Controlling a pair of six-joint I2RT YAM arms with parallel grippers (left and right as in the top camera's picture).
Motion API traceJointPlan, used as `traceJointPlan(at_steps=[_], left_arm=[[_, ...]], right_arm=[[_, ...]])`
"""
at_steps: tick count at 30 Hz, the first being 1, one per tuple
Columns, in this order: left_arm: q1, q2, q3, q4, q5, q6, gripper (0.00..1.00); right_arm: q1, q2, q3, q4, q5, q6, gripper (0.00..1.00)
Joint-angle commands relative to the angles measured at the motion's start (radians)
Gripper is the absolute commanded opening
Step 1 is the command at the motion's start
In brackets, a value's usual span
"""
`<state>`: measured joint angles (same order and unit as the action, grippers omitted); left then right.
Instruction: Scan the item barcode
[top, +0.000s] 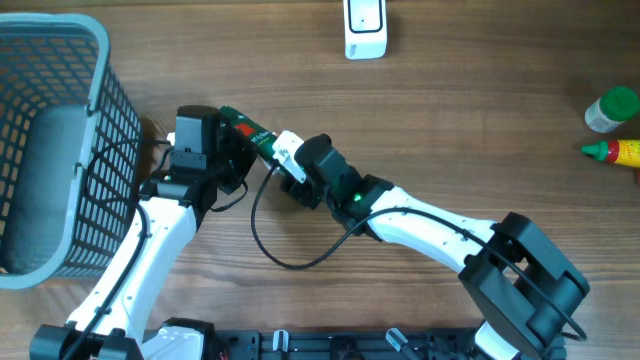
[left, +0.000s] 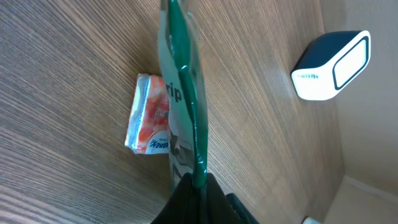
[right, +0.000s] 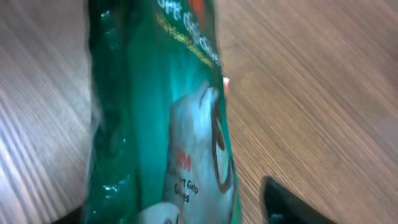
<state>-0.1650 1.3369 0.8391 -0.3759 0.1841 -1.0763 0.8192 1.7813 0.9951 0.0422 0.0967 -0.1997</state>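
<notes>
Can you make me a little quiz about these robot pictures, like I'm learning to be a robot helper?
1. True or false: the green packet is lying inside the basket.
2. Which thing is at the top of the overhead view? A) the white scanner B) a banana C) a teacup
3. Fill in the missing word: the jaws of the left gripper are ____ on the green packet.

Key: 1 false, it is held up beside the basket. 2 A. 3 shut.
</notes>
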Motion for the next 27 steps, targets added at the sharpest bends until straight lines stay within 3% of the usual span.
traceJointPlan(at_steps=[1,2,4,8,9,11,12,13,20,27], left_arm=[[-0.003,-0.007,0.019,-0.019,0.005,-0.008,0.04],[-0.003,-0.007,0.019,-0.026,0.005,-0.008,0.04],[-0.003,-0.007,0.019,-0.027,0.006,-0.005,0.04],[-0.003,-0.007,0.019,-0.030,0.006,-0.005,0.16],[-0.003,-0.008,0.019,-0.031,0.010,-0.005,0.33],[-0.003,-0.007,0.019,-0.031,0.021,-0.005,0.54],[-0.003,-0.008,0.019,-0.030,0.025,-0.004,0.81],[-0.003,-0.008,0.019,-0.029,0.028,-0.001,1.00],[-0.003,-0.008,0.019,-0.040,0.036,0.026,1.00],[-0.003,-0.008,0.019,-0.063,0.037,0.076,1.00]], right_arm=[[-0.043,0.015,0.002,0.006,-0.063,0.059,0.34],[-0.060,0.015,0.003,0.006,-0.096,0.087,0.22],[-0.085,0.015,0.007,0.002,-0.130,0.134,0.06],[-0.109,0.006,0.033,-0.034,-0.206,0.164,0.04],[-0.113,-0.002,0.040,-0.049,-0.225,0.173,0.04],[-0.117,-0.026,0.048,-0.079,-0.246,0.190,0.04],[-0.119,-0.042,0.050,-0.092,-0.254,0.205,0.04],[-0.121,-0.061,0.053,-0.109,-0.266,0.223,0.04],[-0.219,-0.238,0.054,-0.240,-0.457,0.473,0.05],[-0.424,-0.359,0.054,-0.369,-0.932,0.612,0.04]])
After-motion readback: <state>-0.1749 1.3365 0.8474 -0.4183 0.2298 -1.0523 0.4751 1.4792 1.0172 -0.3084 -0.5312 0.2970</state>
